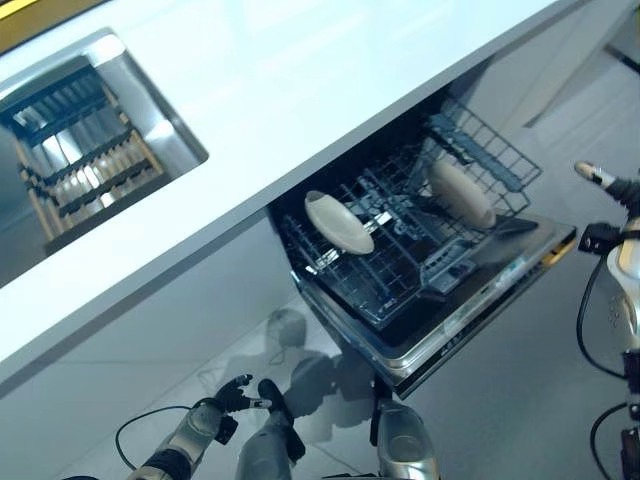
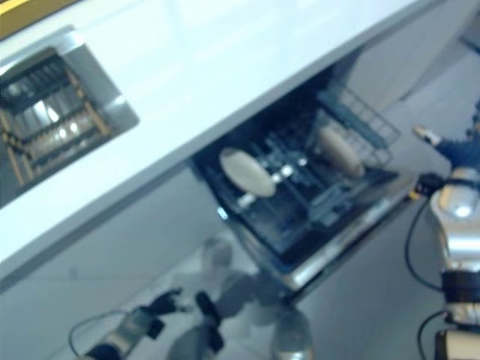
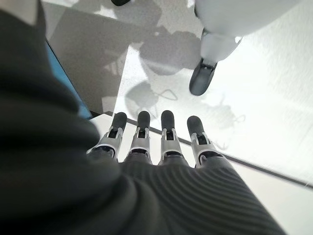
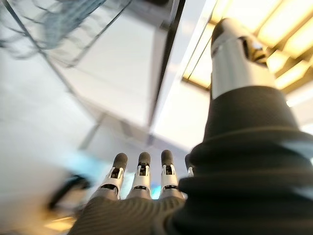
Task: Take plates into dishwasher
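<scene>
Under the white counter, the dishwasher's lower rack [image 1: 400, 250] is pulled out over its open door [image 1: 480, 300]. Two pale plates stand on edge in it: one at the rack's left [image 1: 338, 222], one at its right [image 1: 462, 192]. My left hand [image 1: 232, 396] hangs low by the floor, left of the door, fingers [image 3: 166, 132] straight, holding nothing. At the frame's right edge my right hand [image 1: 596, 175] shows past the rack, fingers [image 4: 142, 171] straight and empty.
A white countertop [image 1: 330, 90] runs across the view. Set into it at the left is a steel sink [image 1: 150, 110] with a dish rack [image 1: 70, 150] inside. Grey floor lies below and right of the open door.
</scene>
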Available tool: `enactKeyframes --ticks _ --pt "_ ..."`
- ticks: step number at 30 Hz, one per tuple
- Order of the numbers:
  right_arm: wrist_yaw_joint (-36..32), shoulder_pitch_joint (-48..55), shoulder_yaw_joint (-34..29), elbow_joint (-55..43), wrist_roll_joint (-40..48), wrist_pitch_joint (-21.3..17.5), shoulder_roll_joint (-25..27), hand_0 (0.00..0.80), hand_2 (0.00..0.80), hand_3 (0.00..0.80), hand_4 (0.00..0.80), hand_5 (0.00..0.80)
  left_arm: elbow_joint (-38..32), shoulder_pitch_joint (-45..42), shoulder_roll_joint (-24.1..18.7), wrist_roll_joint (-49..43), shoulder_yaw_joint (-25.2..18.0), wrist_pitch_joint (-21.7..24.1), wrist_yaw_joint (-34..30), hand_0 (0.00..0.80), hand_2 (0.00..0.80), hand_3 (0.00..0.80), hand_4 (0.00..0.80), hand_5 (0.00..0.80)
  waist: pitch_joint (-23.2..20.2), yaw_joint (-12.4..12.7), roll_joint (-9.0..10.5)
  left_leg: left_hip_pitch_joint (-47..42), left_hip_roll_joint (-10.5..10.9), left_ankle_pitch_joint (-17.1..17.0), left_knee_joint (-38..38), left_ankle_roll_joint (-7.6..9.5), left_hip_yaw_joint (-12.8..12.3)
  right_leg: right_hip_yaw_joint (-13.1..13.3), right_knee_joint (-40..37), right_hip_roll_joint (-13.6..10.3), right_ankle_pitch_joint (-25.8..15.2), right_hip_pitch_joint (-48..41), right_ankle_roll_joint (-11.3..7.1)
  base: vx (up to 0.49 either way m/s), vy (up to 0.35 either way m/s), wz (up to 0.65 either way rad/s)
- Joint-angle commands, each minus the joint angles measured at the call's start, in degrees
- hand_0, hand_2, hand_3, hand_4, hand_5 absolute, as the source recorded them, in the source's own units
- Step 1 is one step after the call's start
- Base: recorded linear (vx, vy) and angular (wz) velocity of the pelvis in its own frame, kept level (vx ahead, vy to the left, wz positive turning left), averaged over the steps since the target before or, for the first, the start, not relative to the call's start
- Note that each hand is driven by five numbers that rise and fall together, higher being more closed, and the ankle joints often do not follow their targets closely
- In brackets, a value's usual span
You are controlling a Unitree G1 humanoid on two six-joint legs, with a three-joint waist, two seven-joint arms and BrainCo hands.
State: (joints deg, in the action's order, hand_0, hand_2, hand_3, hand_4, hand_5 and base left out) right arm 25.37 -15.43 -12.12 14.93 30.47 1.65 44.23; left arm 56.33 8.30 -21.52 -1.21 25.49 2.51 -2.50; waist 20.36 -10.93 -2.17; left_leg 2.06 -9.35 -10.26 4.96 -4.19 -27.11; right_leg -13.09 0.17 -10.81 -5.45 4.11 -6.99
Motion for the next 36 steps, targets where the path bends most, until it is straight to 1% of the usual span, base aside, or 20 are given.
enactKeyframes --ticks 1,2,4,5,8,9,10,13,15,16,18,19,20,21,22,23,26,29,30,36 --pt "-2.8 1.0 -5.0 5.1 9.0 -6.8 -1.5 0.0 0.0 0.0 0.0 0.0 1.7 2.2 -0.6 0.5 -1.6 0.9 1.3 0.0 0.0 0.0 0.0 0.0 -1.6 -1.7 0.09 -4.8 -2.2 7.5 -1.3 -3.67 -2.7 0.5 2.0 -1.3 2.0 3.5 -1.82 0.005 0.011 -0.15" --pt "-5.1 2.1 -5.6 8.6 12.8 -7.6 -2.5 0.0 0.0 0.0 0.0 0.0 2.2 2.8 -0.6 1.0 -1.2 1.1 1.2 0.0 0.0 0.0 0.0 0.0 -1.4 -2.1 -0.63 -4.9 -2.0 7.7 -1.5 -3.65 -2.8 0.8 2.0 -1.5 2.0 3.5 -1.74 0.003 0.017 -0.16" --pt "-6.8 2.2 -5.8 12.1 14.3 -8.8 -3.2 0.0 0.0 0.0 0.0 0.0 2.2 3.1 -0.5 1.3 -0.8 1.3 0.9 0.0 0.0 0.0 0.0 0.0 -1.2 -2.2 -1.44 -4.9 -1.9 7.7 -1.7 -3.69 -2.8 1.0 2.1 -1.8 2.1 3.6 -1.67 -0.003 0.017 -0.15" --pt "-8.1 2.0 -5.8 15.6 17.1 -9.6 -3.9 0.0 0.0 0.0 0.0 0.0 2.2 3.5 -0.2 1.6 -0.4 1.4 0.9 0.0 0.0 0.0 0.0 0.0 -1.1 -2.2 -2.32 -4.9 -1.8 7.6 -1.6 -3.79 -2.6 1.0 2.4 -2.0 2.3 3.9 -1.53 -0.012 0.004 -0.15" --pt "-10.1 0.9 -4.9 21.4 21.9 -10.9 -5.1 0.0 0.0 0.0 0.0 0.0 2.3 4.7 0.4 2.1 0.3 2.2 0.6 0.0 0.0 0.0 0.0 0.0 -0.4 -1.9 -3.97 -4.4 -1.5 7.2 -1.2 -4.01 -2.0 0.9 3.5 -2.3 3.2 4.7 -1.07 -0.03 -0.005 -0.11" --pt "-10.5 0.8 -4.8 22.1 23.0 -11.1 -5.3 0.0 0.0 0.0 0.0 0.0 2.4 4.8 0.5 2.1 0.4 2.3 0.6 0.0 0.0 0.0 0.0 0.0 -0.3 -1.8 -4.21 -4.3 -1.4 7.1 -1.2 -4.02 -1.9 0.9 3.8 -2.3 3.4 4.9 -1.0 -0.044 -0.03 -0.05" --pt "-12.3 0.7 -4.2 24.5 24.6 -12.1 -6.4 0.0 0.0 0.0 0.0 0.0 2.2 5.3 0.8 2.3 0.9 2.8 0.3 0.0 0.0 0.0 0.0 0.0 0.1 -1.6 -5.12 -3.8 -1.2 6.8 -1.0 -4.1 -1.2 0.8 4.6 -2.4 4.0 5.3 -0.7 -0.047 -0.038 -0.01" --pt "-17.0 -0.2 -2.7 27.0 29.9 -13.6 -8.5 0.0 0.0 0.0 0.0 0.0 1.8 6.6 1.5 2.2 1.7 2.6 0.0 0.0 0.0 0.0 0.0 0.0 1.1 -1.0 -6.72 -2.8 -0.8 6.2 -0.7 -4.2 0.1 0.4 6.4 -2.6 5.1 6.5 -0.14 -0.061 -0.038 0.02" --pt "-19.6 -0.6 -2.0 28.0 31.6 -14.6 -9.8 0.0 0.0 0.0 0.0 0.0 1.7 7.1 1.8 2.2 2.0 2.6 -0.1 0.0 0.0 0.0 0.0 0.0 1.5 -0.7 -7.41 -2.3 -0.7 5.9 -0.6 -4.29 0.8 0.3 7.4 -2.8 5.7 7.1 0.12 -0.055 -0.036 0.03" --pt "-23.2 -1.4 -0.8 29.5 32.7 -15.3 -11.2 0.0 0.0 0.0 0.0 0.0 1.8 7.8 2.2 2.4 2.5 2.6 -0.2 0.0 0.0 0.0 0.0 0.0 2.1 -0.4 -8.3 -1.7 -0.5 5.6 -0.5 -4.39 1.6 0.0 8.6 -2.9 6.4 8.0 0.37 -0.065 -0.038 0.05" --pt "-27.2 -2.9 0.8 31.4 33.1 -15.8 -12.3 0.0 0.0 0.0 0.0 0.0 1.7 8.4 2.8 2.7 2.9 2.5 0.1 0.0 0.0 0.0 0.0 0.0 2.7 0.2 -9.37 -0.8 -0.2 5.2 -0.5 -4.5 2.5 -0.2 9.8 -3.2 7.3 9.0 0.73 -0.071 -0.033 0.02" --pt "-29.0 -3.9 1.7 32.5 33.1 -15.8 -12.5 0.0 0.0 0.0 0.0 0.0 1.7 8.7 2.9 2.9 3.1 2.6 0.0 0.0 0.0 0.0 0.0 0.0 3.0 0.5 -9.88 -0.3 0.0 5.0 -0.4 -4.53 3.0 -0.4 10.2 -3.2 7.6 9.3 0.94 -0.137 -0.043 0.06" --pt "-30.8 -5.2 2.8 33.3 33.2 -15.6 -12.9 0.0 0.0 0.0 0.0 0.0 1.6 9.0 3.2 3.1 3.2 2.6 0.0 0.0 0.0 0.0 0.0 0.0 3.6 0.8 -10.57 0.7 -0.1 3.9 -0.5 -4.11 2.7 -1.2 10.4 -2.9 6.8 10.1 1.73 -0.052 -0.026 0.13" --pt "-31.3 -5.8 3.3 33.7 33.3 -15.7 -13.1 0.0 0.0 0.0 0.0 0.0 1.6 9.2 3.3 3.0 3.3 2.6 -0.1 0.0 0.0 0.0 0.0 0.0 3.4 1.0 -10.78 0.5 0.3 4.6 -0.3 -4.61 3.8 -0.6 10.4 -3.0 7.9 9.8 1.32 -0.125 -0.051 0.14" --pt "-33.1 -7.3 4.5 34.7 32.7 -15.5 -13.7 0.0 0.0 0.0 0.0 0.0 1.7 9.7 3.6 3.1 3.5 2.4 0.0 0.0 0.0 0.0 0.0 0.0 4.0 1.4 -11.43 1.6 0.0 3.3 -0.3 -4.26 3.5 -1.5 10.5 -2.7 7.1 10.4 2.14 -0.032 -0.033 0.1" --pt "-34.1 -8.2 5.6 34.7 32.8 -15.4 -14.0 0.0 0.0 0.0 0.0 0.0 1.6 9.7 3.7 3.4 3.6 2.4 -0.1 0.0 0.0 0.0 0.0 0.0 4.2 1.7 -11.87 2.0 0.1 2.9 -0.2 -4.34 3.8 -1.7 10.7 -2.6 7.3 10.5 2.31 -0.1 -0.053 0.07" --pt "-36.0 -10.6 8.0 34.7 31.8 -13.6 -15.4 0.0 0.0 0.0 0.0 0.0 1.7 9.8 4.3 4.0 3.9 2.6 0.3 0.0 0.0 0.0 0.0 0.0 4.4 2.4 -12.69 3.0 0.2 1.9 0.0 -4.6 4.5 -2.4 11.2 -2.3 8.1 10.7 2.76 -0.014 -0.021 0.1" --pt "-36.6 -12.5 10.3 34.0 30.8 -13.1 -16.6 0.0 0.0 0.0 0.0 0.0 1.4 9.8 4.8 4.4 3.7 2.7 0.3 0.0 0.0 0.0 0.0 0.0 4.5 3.3 -13.17 3.8 0.1 1.2 0.0 -4.7 4.8 -3.2 12.0 -2.3 9.1 10.8 3.16 0.011 -0.02 0.1" --pt "-36.9 -13.0 10.8 33.8 30.8 -13.1 -17.0 0.0 0.0 0.0 0.0 0.0 1.3 9.7 5.0 4.3 3.7 2.8 0.3 0.0 0.0 0.0 0.0 0.0 4.3 3.6 -13.0 3.3 0.5 2.1 0.0 -5.27 5.7 -2.9 12.1 -2.7 10.3 10.2 2.61 0.063 -0.024 0.01" --pt "-38.9 -15.9 14.8 28.3 31.1 -12.5 -19.1 0.0 0.0 0.0 0.0 0.0 1.3 8.4 5.4 4.9 3.7 3.4 0.9 0.0 0.0 0.0 0.0 0.0 4.2 5.2 -12.94 3.7 0.3 1.3 0.0 -5.4 6.0 -5.0 13.0 -3.3 10.8 9.6 2.79 0.011 -0.003 0.01"
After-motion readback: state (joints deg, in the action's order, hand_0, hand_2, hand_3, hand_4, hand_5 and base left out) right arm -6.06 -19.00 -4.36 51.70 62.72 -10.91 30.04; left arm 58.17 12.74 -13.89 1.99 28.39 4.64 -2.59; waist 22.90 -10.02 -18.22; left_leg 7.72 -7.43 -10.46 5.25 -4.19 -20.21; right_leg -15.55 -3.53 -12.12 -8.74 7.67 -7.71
